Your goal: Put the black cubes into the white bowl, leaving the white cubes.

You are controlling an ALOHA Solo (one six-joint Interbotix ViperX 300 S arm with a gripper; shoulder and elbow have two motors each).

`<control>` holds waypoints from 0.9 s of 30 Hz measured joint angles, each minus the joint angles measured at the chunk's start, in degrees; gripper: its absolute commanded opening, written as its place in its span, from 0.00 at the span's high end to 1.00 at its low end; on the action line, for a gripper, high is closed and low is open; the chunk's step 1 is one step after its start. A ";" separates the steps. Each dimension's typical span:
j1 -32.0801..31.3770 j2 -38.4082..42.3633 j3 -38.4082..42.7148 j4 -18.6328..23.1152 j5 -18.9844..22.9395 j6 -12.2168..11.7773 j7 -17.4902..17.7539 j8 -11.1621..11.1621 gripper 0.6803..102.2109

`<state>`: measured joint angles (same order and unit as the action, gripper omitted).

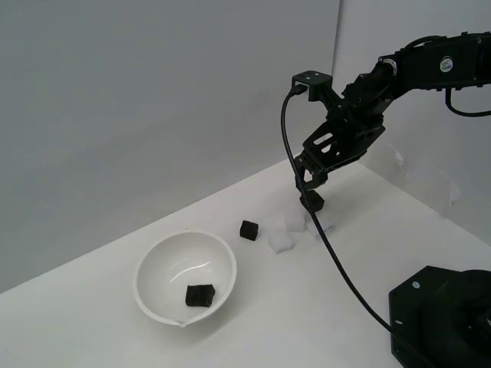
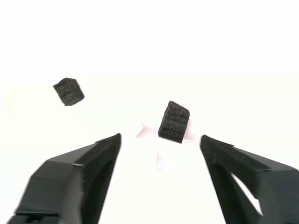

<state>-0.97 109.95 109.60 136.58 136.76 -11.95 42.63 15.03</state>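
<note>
The white bowl (image 1: 153, 264) sits on the table at the exterior view's left, with one black cube (image 1: 199, 294) inside it. A second black cube (image 1: 248, 230) lies on the table to the right of the bowl. A third black cube (image 1: 311, 202) lies on the table directly under my gripper (image 1: 309, 186). My gripper is open and empty just above it. In the wrist view this cube (image 2: 174, 122) shows just past the open gripper (image 2: 160, 138), and the second cube (image 2: 68, 91) lies further off. White cubes (image 1: 281, 242) (image 1: 294, 221) lie between the two black cubes on the table.
A faint white cube with a bluish mark (image 1: 323, 227) lies in front of the gripper's cube. The arm's black base (image 1: 441, 314) stands at the exterior view's lower right, and its cable (image 1: 330, 245) hangs over the table. A grey wall runs along the table's back edge.
</note>
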 measured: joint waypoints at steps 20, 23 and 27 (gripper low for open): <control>0.79 -10.11 -10.11 0.00 0.09 0.00 -5.27 2.02 0.02; 0.88 -11.69 -11.78 0.00 0.09 0.00 -5.71 2.81 0.02; 1.32 -13.10 -13.10 0.00 0.00 0.00 -6.33 2.90 0.02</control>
<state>0.35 96.86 96.50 136.58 136.76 -11.95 36.30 17.93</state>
